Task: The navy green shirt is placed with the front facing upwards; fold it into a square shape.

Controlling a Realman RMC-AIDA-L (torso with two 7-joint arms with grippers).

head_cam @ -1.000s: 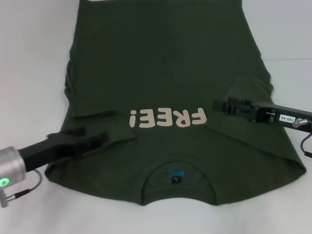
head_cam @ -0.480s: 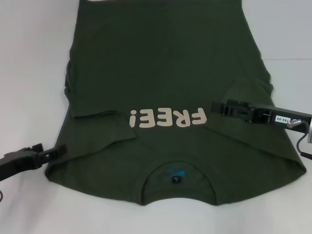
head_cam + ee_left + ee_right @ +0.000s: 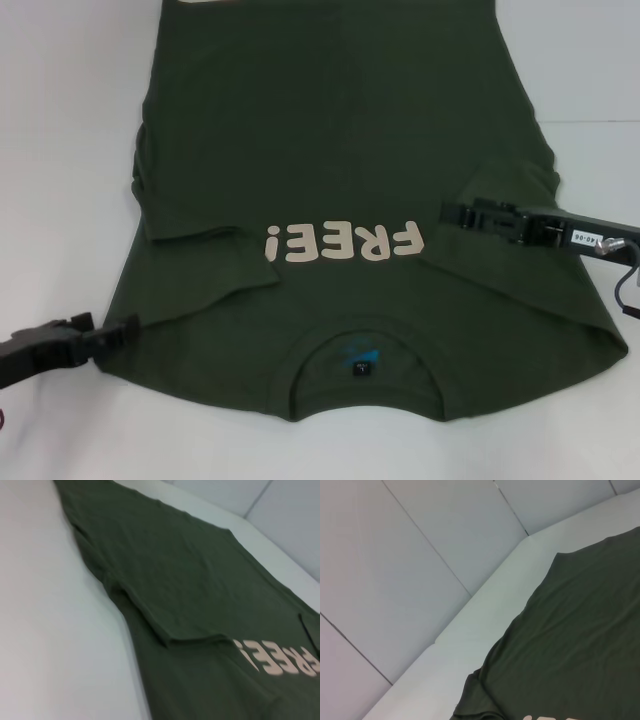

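Observation:
The navy green shirt (image 3: 330, 130) lies flat on the white table, front up, with its cream "FREE!" lettering (image 3: 343, 243) and blue collar label (image 3: 358, 358) towards me. Both sleeves are folded inward over the body: the left sleeve (image 3: 200, 255) and the right sleeve (image 3: 510, 185). My left gripper (image 3: 105, 332) is low at the shirt's near left edge, open and holding nothing. Over the folded right sleeve, just right of the lettering, is my right gripper (image 3: 450, 213). The shirt (image 3: 200, 595) fills much of the left wrist view, and the right wrist view shows its far part (image 3: 580, 645).
The white table (image 3: 70, 150) runs bare on both sides of the shirt and along the near edge. White wall panels (image 3: 420, 555) stand behind the table's far side. A cable (image 3: 625, 290) hangs from the right arm.
My left gripper has drawn back from the folded left sleeve to the shirt's near left edge. The right gripper has barely shifted. The shirt lies as before.

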